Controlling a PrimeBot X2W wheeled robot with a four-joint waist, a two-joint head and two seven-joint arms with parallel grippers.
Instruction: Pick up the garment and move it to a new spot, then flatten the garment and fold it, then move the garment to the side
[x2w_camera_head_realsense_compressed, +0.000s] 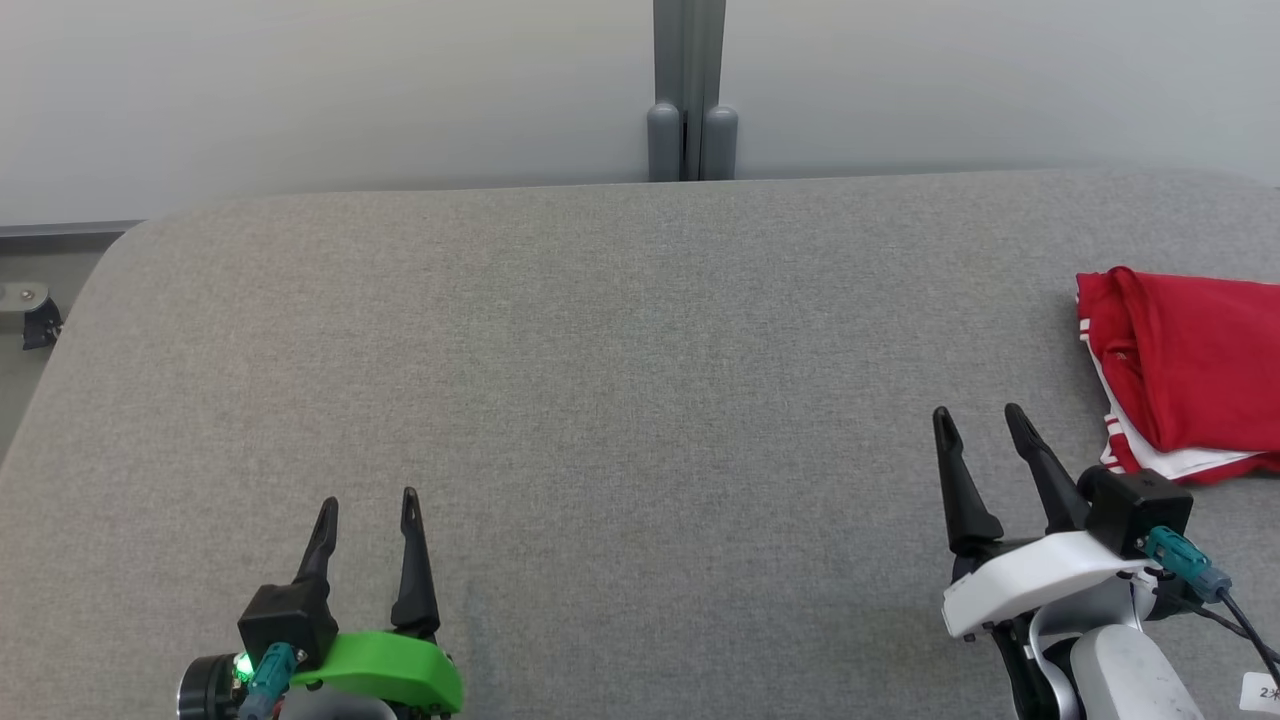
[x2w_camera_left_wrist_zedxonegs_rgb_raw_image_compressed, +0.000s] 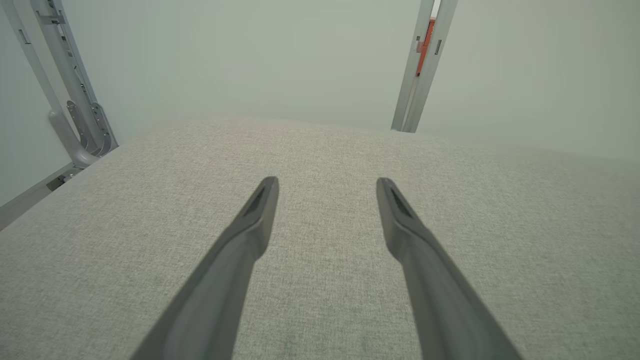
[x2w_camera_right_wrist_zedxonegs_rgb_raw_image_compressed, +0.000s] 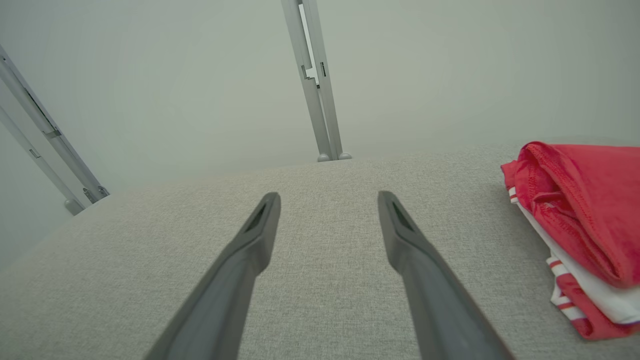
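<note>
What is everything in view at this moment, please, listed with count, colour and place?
garment: one, red with white stripes, folded, lying at the table's right edge
table: one, grey fabric top, spanning the scene in front of the robot
partition panels: two, pale, standing behind the table's far edge
posts: two, grey metal, one between the panels behind the middle of the far edge, one off the table's left side
left gripper: one, dark fingers on a green mount, open, over the near left of the table, holding nothing
right gripper: one, dark fingers on a white mount, open, over the near right, beside the garment, holding nothing
</note>
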